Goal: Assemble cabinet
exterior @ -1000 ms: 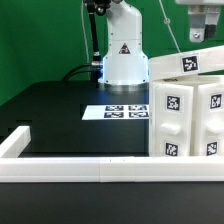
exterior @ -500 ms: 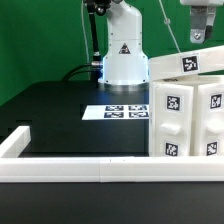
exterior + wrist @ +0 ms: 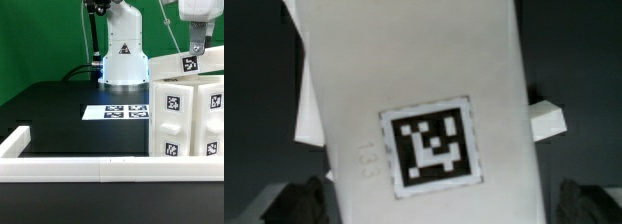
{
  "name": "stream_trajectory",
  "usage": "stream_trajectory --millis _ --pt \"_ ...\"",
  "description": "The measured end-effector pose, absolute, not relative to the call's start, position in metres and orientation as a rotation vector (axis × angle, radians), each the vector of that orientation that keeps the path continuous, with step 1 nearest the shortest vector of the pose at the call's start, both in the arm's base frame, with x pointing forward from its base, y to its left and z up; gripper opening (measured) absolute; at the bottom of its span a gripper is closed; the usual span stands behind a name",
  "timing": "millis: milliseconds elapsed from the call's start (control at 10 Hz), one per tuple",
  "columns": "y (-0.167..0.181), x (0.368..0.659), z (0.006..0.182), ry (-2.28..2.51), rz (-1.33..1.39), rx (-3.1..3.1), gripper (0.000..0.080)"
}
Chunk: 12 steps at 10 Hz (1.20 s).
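The cabinet [image 3: 190, 120] is a large white box with tag markers, standing at the exterior view's right on the black table. A flat white tagged panel [image 3: 185, 65] lies tilted across its top. My gripper [image 3: 198, 48] hangs just above that panel. In the wrist view the panel [image 3: 420, 80] with one tag fills the picture. My gripper [image 3: 446, 205] is open, with one dark finger [image 3: 295, 205] on each side of the panel. A narrow gap shows at the other finger [image 3: 592, 203]. The fingertips themselves are at the picture's bottom corners.
The marker board [image 3: 125, 110] lies flat on the table in front of the arm's white base [image 3: 122, 55]. A long low white border rail [image 3: 80, 170] runs along the near edge and turns up the exterior view's left side. A green wall stands behind.
My gripper has come down a little toward the tilted panel on the cabinet. The cabinet and panel have not moved.
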State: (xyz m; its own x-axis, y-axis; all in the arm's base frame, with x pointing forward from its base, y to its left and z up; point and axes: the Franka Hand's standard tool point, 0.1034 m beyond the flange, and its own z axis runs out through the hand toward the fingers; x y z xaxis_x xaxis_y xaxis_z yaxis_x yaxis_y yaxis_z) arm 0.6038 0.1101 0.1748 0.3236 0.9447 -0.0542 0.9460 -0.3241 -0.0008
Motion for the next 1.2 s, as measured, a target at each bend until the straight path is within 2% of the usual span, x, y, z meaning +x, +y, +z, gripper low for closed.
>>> stream_trajectory --millis 500,600,800,1200 --pt "0.1021 0.6031 0.17 1.781 -0.073 2.551 0.0649" --pt "0.1023 0.6031 0.17 1.74 -0.072 2.578 0.0544" --pt "0.1023 0.603 0.1699 1.669 -0.07 2.624 0.0548" --pt "0.1032 0.6045 0.1689 1.071 -0.074 2.917 0.0548"
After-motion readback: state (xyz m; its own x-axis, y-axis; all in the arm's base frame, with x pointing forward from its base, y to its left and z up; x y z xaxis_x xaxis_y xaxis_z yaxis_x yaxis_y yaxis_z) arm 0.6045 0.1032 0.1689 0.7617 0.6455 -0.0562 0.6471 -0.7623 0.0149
